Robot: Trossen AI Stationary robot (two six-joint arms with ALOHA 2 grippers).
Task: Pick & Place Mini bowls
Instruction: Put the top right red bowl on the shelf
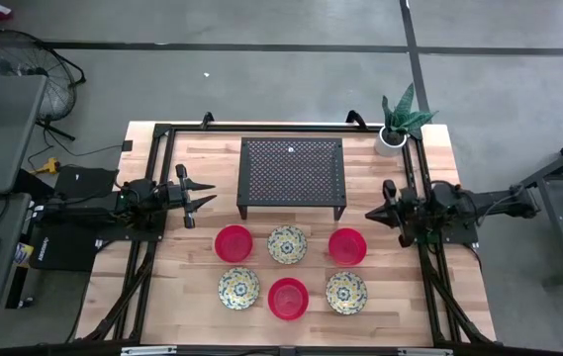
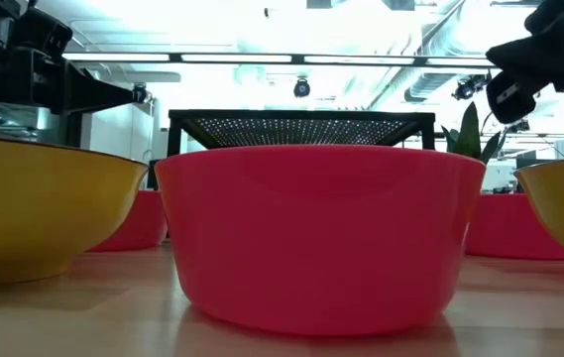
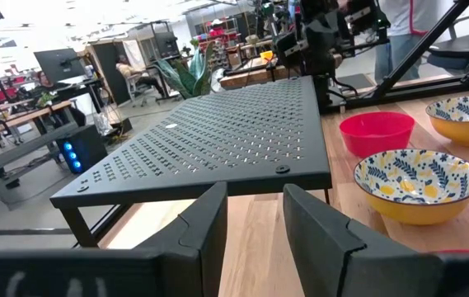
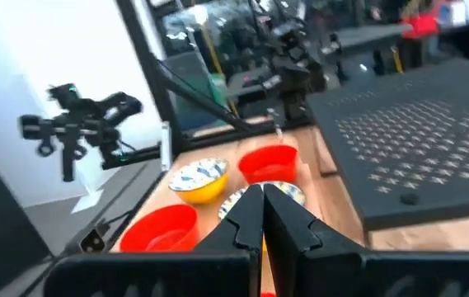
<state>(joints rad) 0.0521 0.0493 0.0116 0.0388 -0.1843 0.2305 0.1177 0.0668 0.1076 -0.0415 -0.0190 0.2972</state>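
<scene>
Six mini bowls sit on their bases in two rows on the wooden table, in front of a black perforated rack (image 1: pixel 291 170). The far row is red (image 1: pixel 233 243), patterned (image 1: pixel 287 244), red (image 1: pixel 347 246). The near row is patterned (image 1: pixel 238 288), red (image 1: pixel 288 299), patterned (image 1: pixel 345 292). My left gripper (image 1: pixel 200 204) hovers open left of the rack, above the table and clear of the bowls; its wrist view shows the gap (image 3: pixel 255 224). My right gripper (image 1: pixel 369 213) hovers shut right of the rack (image 4: pixel 261 208).
A white pot with a green plant (image 1: pixel 393 133) stands at the far right corner, behind the right arm. The rack (image 3: pixel 218 140) stands on legs, with room beneath it. Black frame rails run along the table's left, right and far sides. Bare wood lies either side of the bowls.
</scene>
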